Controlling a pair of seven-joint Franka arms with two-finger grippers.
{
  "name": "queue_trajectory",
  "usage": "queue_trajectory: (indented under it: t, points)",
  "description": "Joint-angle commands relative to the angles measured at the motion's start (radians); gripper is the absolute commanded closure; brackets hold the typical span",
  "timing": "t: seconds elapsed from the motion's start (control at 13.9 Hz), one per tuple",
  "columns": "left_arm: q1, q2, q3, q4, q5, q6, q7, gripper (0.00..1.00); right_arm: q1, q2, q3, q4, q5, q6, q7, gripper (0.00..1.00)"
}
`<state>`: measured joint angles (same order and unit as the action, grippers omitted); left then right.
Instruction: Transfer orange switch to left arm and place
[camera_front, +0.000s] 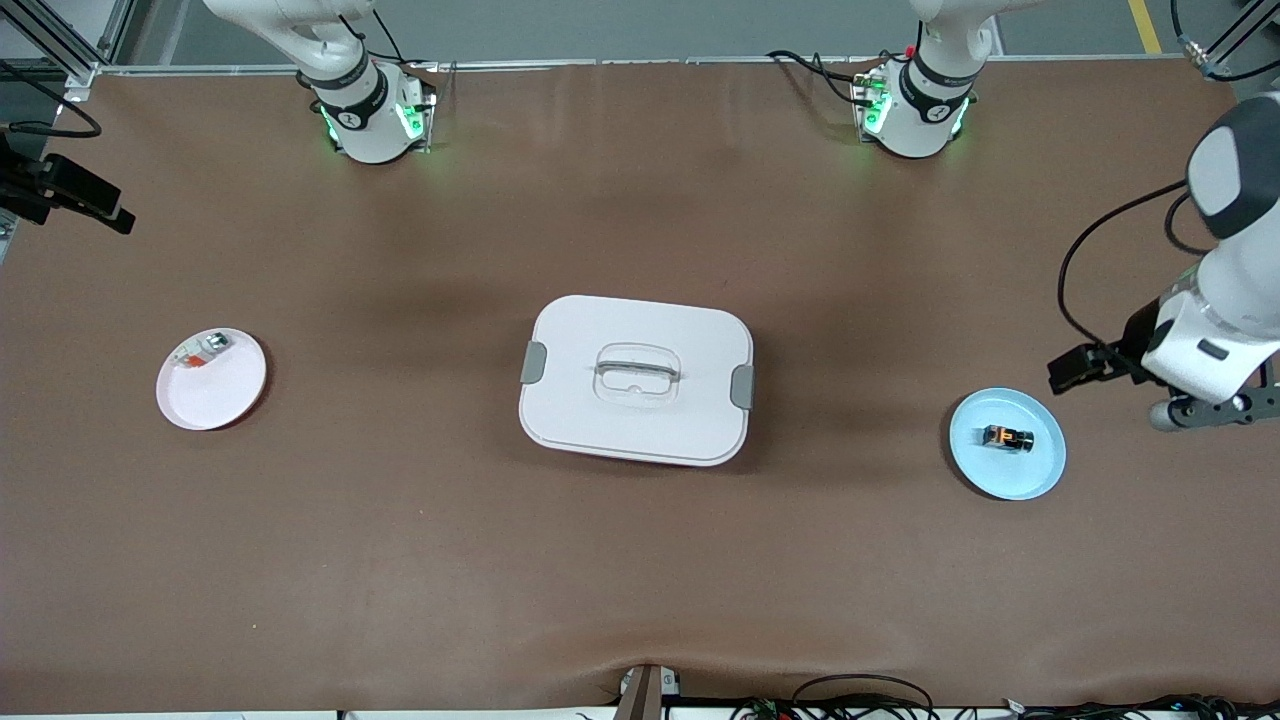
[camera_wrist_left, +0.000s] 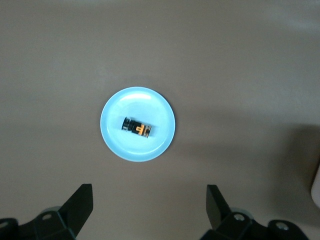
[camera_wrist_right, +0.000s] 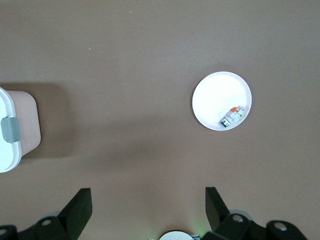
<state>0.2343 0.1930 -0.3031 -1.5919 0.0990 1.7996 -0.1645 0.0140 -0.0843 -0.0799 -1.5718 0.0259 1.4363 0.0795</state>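
On the blue plate (camera_front: 1008, 443), toward the left arm's end of the table, lies the orange switch (camera_front: 1006, 437), resting on its side near the plate's middle. It looks small, hard and light: a short black cylinder with an orange band, probably plastic, so it should neither bend nor crush under a modest squeeze. Being round, it may roll on the smooth, glossy plate, and the shallow rim would do little to stop it. The safest hold is likely across the black body, the fingers closing on its two long sides, not on its ends.

The left gripper (camera_wrist_left: 149, 210) hangs above the table just beside the plate, its black fingers (camera_wrist_left: 80, 205) spread wide and holding nothing. The right gripper (camera_wrist_right: 148, 210) is likewise wide and empty, up over the table at the right arm's end, where that arm waits.

Between the two plates sits the box (camera_front: 636, 380), white matte plastic with rounded corners, grey side clips and a recessed handle in its lid; its bulk is what any carry has to steer around. The pink plate (camera_front: 211, 379) holds a small silver-and-clear piece (camera_front: 201, 350) with a red bit. The table (camera_front: 640, 560) is covered in a dull brown mat that should offer fair grip.
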Motion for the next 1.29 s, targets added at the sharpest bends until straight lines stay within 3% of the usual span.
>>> queue_trajectory:
  t: [0.0,0.29,1.22]
  points:
    - [0.003,-0.003,-0.004,0.087,-0.019,-0.123,0.063,0.00,0.006,-0.035,-0.006,-0.036,0.014,0.004,0.017,0.00]
    - [0.005,-0.012,-0.002,0.145,-0.082,-0.178,0.062,0.00,0.006,-0.034,-0.006,-0.036,0.014,0.003,0.019,0.00]
    - [-0.004,-0.001,0.001,0.147,-0.070,-0.180,0.046,0.00,0.003,-0.034,-0.006,-0.037,0.023,-0.002,0.037,0.00]
